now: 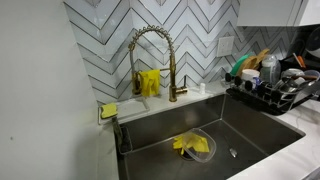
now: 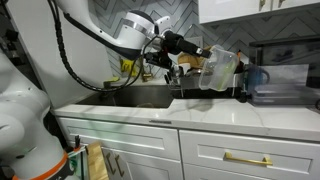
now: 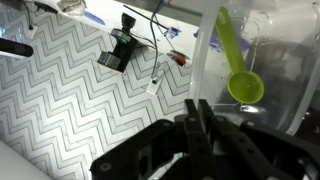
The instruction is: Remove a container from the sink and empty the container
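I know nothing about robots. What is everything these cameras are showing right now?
faucet: one, gold, behind the sink
sink: one, steel, set in the counter
crumpled item: one, yellow, on the sink floor
sponge: one, yellow, at the sink's corner
dish rack: one, dark, beside the sink, loaded
clear container: one, transparent, held in the air near the sink
scoop: one, green, inside the container
tiles: many, white-grey chevron, on the wall
drawer handle: one, gold, on a white cabinet
robot arm: one, white
gripper: one, black, shut on the container
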`<state>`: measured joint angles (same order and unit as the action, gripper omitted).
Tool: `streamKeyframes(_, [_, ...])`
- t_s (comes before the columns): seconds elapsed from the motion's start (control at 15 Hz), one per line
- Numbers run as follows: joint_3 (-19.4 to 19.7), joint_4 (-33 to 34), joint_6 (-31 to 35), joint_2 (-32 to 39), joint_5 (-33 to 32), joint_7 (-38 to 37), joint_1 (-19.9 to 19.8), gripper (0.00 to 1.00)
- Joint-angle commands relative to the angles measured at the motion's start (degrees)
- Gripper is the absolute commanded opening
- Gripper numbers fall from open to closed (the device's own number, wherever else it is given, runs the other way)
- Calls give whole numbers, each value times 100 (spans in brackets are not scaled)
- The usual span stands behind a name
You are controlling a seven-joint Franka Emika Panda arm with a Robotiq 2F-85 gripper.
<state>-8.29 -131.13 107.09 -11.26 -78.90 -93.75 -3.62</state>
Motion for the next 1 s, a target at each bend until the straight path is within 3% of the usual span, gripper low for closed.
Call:
streamKeyframes(0.0, [65,-61,-197,290,-542,-382,383,2])
streamKeyframes(0.93, [26,-402,-1598,771,-2721,-775,900,2])
